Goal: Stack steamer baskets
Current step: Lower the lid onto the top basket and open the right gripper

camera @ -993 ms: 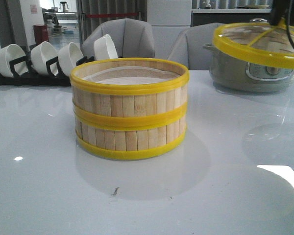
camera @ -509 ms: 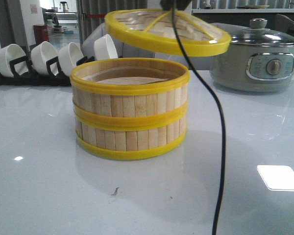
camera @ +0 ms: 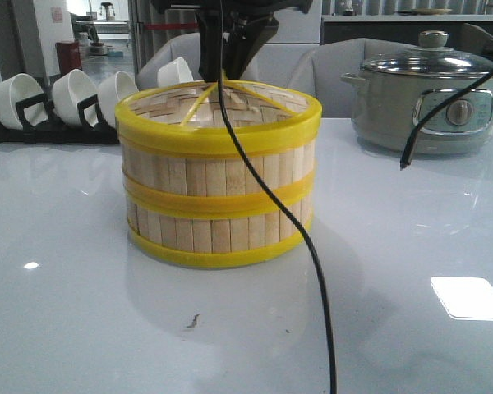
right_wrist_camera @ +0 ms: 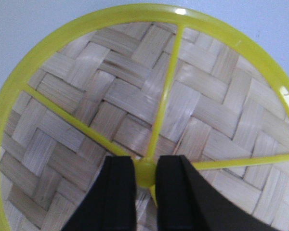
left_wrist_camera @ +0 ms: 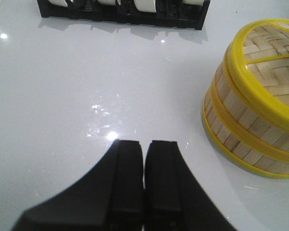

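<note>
While gripping the lid (right_wrist_camera: 149, 96), right gripper (right_wrist_camera: 145, 180) points down at a slant.

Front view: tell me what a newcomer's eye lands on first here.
The two stacked steamer baskets at the table's centre, their yellow rims bright against the pale slats. On top sits a woven lid with yellow spokes, and the right pincer is shut on its central hub. Behind them, a grey-green pot stands at the right and white bowls stand in a rack at the left.

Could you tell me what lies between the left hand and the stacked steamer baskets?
Only bare white table separates the left hand from the steamer baskets, per the left wrist view.
</note>
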You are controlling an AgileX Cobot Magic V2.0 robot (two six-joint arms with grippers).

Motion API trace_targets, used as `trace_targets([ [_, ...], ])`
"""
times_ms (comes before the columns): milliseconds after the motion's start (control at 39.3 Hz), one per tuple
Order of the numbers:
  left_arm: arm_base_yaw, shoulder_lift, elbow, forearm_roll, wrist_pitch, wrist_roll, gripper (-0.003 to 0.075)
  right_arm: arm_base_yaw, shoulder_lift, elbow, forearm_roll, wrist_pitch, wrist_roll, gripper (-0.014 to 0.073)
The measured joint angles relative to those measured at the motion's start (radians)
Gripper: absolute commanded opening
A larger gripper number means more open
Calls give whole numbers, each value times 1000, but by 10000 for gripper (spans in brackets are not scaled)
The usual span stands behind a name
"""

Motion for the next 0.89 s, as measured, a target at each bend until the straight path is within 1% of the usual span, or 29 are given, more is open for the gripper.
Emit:
trace_targets([
  [459, 0, 0, 0, 0, 0, 0, 85, 0, 2, -1, 0, -25, 0, 62],
  [535, 0, 0, 0, 0, 0, 0, 85, 0, 2, -1, 0, -28, 0, 103],
  [637, 0, 0, 0, 0, 0, 0, 85, 0, 2, -1, 0, -28, 0, 202],
  [688, 0, 0, 0, 0, 0, 0, 85, 0, 2, -1, 0, -28, 0, 224],
  [892, 0, 0, 0, 0, 0, 0, 85, 0, 2, -1, 0, -20, 0, 226],
])
